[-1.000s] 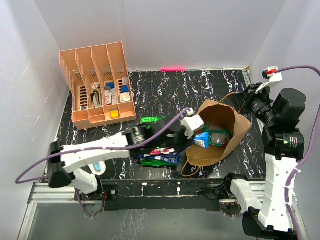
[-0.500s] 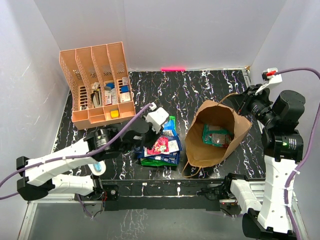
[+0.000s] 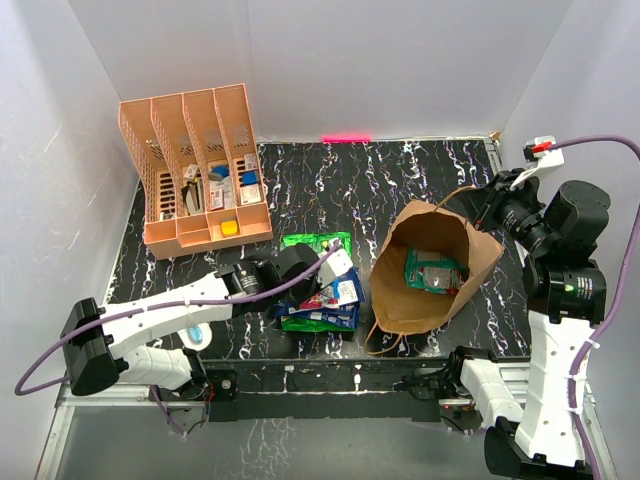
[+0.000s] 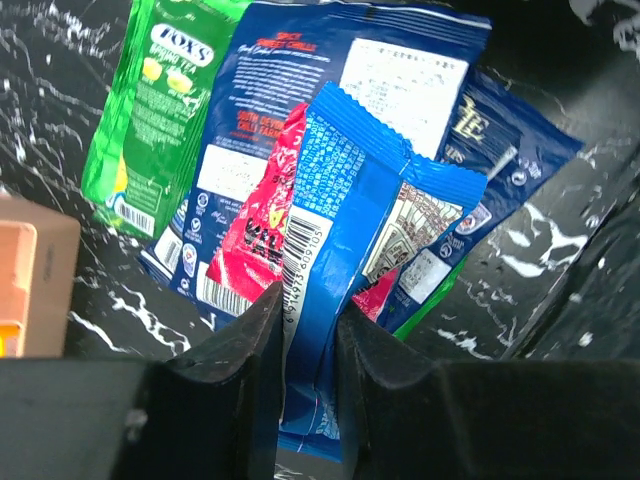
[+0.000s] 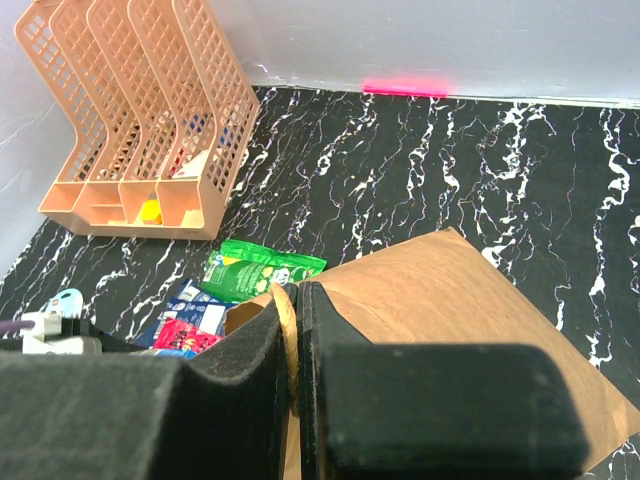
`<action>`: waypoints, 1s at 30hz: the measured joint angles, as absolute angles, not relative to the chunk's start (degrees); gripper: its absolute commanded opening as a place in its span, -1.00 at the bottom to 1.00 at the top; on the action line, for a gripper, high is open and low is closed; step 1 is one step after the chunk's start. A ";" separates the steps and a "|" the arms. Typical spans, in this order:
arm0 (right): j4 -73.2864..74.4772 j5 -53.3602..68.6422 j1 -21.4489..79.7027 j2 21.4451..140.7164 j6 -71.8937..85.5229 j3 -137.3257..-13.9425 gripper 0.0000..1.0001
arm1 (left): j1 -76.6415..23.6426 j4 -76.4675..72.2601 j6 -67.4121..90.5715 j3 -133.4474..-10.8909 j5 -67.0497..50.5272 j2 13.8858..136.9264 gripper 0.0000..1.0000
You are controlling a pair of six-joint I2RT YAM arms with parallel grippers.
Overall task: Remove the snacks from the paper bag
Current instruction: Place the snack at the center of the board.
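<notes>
The paper bag [image 3: 400, 310] stands open at the right of the table, with a green packet [image 3: 432, 270] still inside. My right gripper [image 3: 492, 207] is shut on the bag's twisted handle [image 5: 290, 335] at its far rim. My left gripper [image 3: 338, 268] is shut on a light-blue snack packet [image 4: 340, 230], held just above a pile of snacks [image 3: 318, 312] left of the bag. In the left wrist view, a green packet [image 4: 150, 110], a dark blue one [image 4: 300, 90], a red one [image 4: 255, 225] and a navy one [image 4: 505, 150] lie under it.
A peach-orange file organiser [image 3: 195, 165] with small stationery stands at the back left. A light-blue and white oval gadget [image 3: 197, 335] lies near the front left, beside my left arm. White walls close in the left, back and right sides.
My left gripper has pulled the light-blue packet out of the bag, swung left, and now holds it low over the snack pile. The right arm and bag have not moved.
</notes>
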State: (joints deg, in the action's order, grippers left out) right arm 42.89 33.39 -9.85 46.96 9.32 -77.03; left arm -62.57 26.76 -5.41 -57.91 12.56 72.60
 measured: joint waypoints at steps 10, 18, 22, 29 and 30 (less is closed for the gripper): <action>42.92 33.71 -9.85 47.53 9.41 -77.25 -0.85 | -58.28 20.10 -24.86 -57.39 2.55 75.35 -0.57; 43.07 33.78 -9.85 48.10 9.34 -78.22 -0.85 | -56.77 19.68 -27.66 -58.52 1.04 85.93 -0.51; 43.09 33.78 -9.85 48.12 9.37 -78.22 -0.84 | -56.75 19.57 -27.62 -58.52 2.44 87.13 -0.43; 43.07 33.78 -9.85 48.12 9.34 -78.22 -0.85 | -56.58 17.93 -27.24 -58.17 4.21 87.94 -0.25; 43.09 33.78 -9.85 48.12 9.34 -78.22 -0.85 | -56.55 17.80 -27.20 -58.17 4.32 88.18 -0.16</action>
State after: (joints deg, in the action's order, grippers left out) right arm 43.09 33.78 -9.85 48.12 9.34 -78.22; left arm -56.55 17.80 -27.20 -58.17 4.32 88.18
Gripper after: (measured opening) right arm 0.078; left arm 0.345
